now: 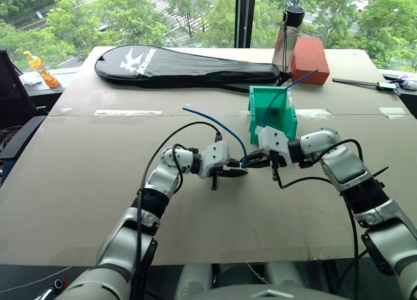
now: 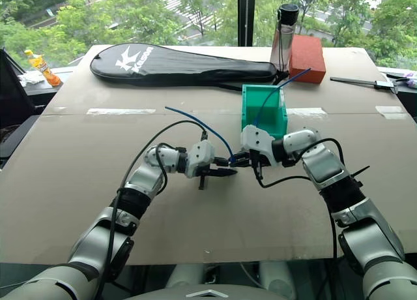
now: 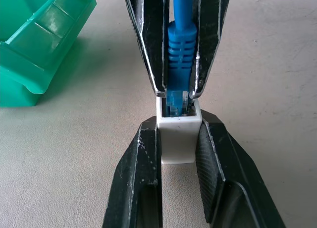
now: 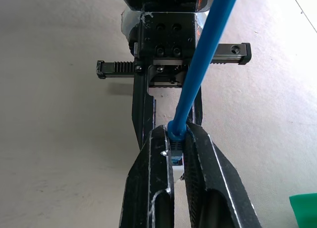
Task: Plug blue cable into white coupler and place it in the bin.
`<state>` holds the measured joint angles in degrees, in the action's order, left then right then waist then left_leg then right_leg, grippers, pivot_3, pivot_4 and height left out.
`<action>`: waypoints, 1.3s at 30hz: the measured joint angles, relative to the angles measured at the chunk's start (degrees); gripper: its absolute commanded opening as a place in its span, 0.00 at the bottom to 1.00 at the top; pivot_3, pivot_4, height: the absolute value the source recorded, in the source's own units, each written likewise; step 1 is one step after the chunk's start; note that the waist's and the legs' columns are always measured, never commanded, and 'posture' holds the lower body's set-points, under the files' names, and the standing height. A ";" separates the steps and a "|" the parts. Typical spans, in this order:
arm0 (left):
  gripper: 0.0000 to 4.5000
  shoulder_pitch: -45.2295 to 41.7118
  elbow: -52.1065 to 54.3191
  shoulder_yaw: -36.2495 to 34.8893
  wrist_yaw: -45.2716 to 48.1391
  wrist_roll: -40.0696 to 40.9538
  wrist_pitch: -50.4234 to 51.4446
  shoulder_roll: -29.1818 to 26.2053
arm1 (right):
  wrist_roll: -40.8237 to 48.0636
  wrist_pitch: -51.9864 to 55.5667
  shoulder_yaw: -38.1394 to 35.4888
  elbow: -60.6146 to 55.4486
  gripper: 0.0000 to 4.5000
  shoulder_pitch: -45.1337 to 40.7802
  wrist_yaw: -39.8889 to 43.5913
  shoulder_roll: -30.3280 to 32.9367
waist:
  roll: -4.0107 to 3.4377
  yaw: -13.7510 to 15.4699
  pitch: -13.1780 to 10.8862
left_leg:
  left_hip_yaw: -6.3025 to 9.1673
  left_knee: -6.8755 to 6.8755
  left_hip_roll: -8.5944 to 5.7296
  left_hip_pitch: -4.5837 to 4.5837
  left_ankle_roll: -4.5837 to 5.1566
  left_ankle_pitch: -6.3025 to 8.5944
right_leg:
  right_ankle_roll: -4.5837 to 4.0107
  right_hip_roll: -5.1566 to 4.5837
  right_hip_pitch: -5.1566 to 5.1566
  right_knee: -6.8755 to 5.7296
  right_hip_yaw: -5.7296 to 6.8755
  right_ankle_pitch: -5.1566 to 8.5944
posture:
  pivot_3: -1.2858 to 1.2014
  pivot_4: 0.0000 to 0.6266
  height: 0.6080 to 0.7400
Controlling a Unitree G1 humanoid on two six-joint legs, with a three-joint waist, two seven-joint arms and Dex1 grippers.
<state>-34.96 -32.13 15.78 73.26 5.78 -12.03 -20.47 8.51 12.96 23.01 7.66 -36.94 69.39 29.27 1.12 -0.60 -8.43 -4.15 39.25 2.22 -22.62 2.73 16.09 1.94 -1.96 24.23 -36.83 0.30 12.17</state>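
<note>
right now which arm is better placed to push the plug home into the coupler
Right, probably. The right gripper is shut on the blue cable just behind its plug, already lined up at the socket. The left gripper is shut on the white coupler, so it can brace.

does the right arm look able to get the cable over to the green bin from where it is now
Probably yes. The right pincer is shut on the blue cable just in front of the bin, with only bare table between. But the plug sits in the white coupler, which the left pincer grips.
</note>
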 measured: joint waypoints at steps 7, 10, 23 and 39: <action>0.08 1.37 3.11 -0.64 -0.31 1.24 3.37 -0.29 | 1.58 -0.79 -4.61 -0.50 0.35 4.15 -5.10 -2.78 | -0.02 -0.09 0.02 | 0.03 0.00 0.04 -0.05 -0.01 0.00 | -0.01 0.00 0.05 -0.05 0.00 -0.01 | 0.52 0.24 1.00; 0.08 1.92 8.87 -1.95 -0.06 4.07 8.89 -0.50 | 5.63 3.20 -10.77 -9.29 0.60 8.72 -9.05 -2.50 | -0.05 0.37 -0.03 | 0.04 0.01 0.02 -0.33 -0.02 -0.01 | 0.00 -0.05 0.24 -0.05 0.02 -0.01 | 0.52 0.24 1.00; 0.08 -10.89 17.37 -7.85 -17.31 11.37 42.93 4.99 | 18.55 14.26 -38.10 -48.60 0.79 35.85 -29.56 0.53 | 0.08 1.45 -0.13 | 0.08 0.07 -0.11 -0.28 0.00 0.00 | 0.06 -0.04 0.12 0.03 0.02 0.02 | 0.52 0.24 1.00; 0.32 -42.89 -27.35 -3.96 -24.82 2.41 50.26 16.85 | 12.70 10.20 -50.27 -58.46 0.80 62.72 -38.15 -1.97 | 0.20 1.14 -0.23 | 0.08 -0.02 -0.22 -0.27 0.01 0.01 | 0.01 0.20 0.18 0.12 -0.18 0.23 | 0.52 0.24 1.00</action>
<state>-77.86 -59.48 11.82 48.44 8.19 38.23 -3.62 21.22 23.16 -27.26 -50.80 25.78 31.24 27.29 1.33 0.54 -8.66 -4.07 39.22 2.00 -22.89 2.74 16.10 1.94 -1.77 24.41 -36.71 0.11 12.40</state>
